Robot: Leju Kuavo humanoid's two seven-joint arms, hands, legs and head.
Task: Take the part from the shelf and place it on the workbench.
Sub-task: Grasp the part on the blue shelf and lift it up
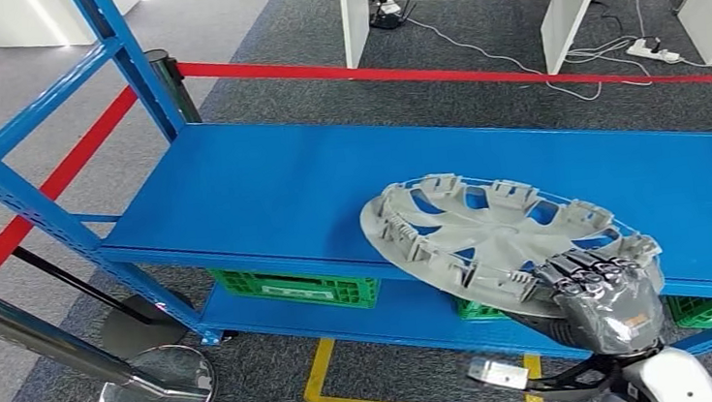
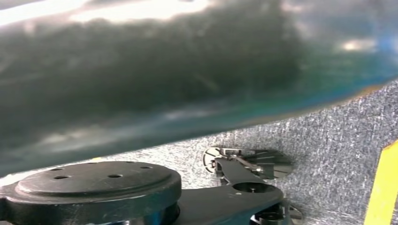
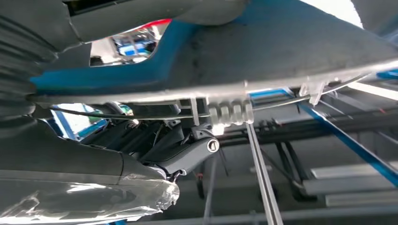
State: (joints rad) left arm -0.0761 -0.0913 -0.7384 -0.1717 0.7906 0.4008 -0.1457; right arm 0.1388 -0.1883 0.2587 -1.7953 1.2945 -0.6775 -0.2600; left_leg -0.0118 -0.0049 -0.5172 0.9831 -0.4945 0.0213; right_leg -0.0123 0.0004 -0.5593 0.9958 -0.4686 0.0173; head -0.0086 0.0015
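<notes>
Right hand [image 1: 601,294] has its fingers curled over the near rim of the hubcap [image 1: 501,239], thumb underneath as the right wrist view suggests, so it's gripping the part. That grey hubcap sits tilted, its near edge jutting past the front lip of the blue shelf [image 1: 263,185], far side raised above the shelf. Grasp and lift-off look made; the carry and the set-down on the counter are both yet to come. Left hand's state? Can't tell.
</notes>
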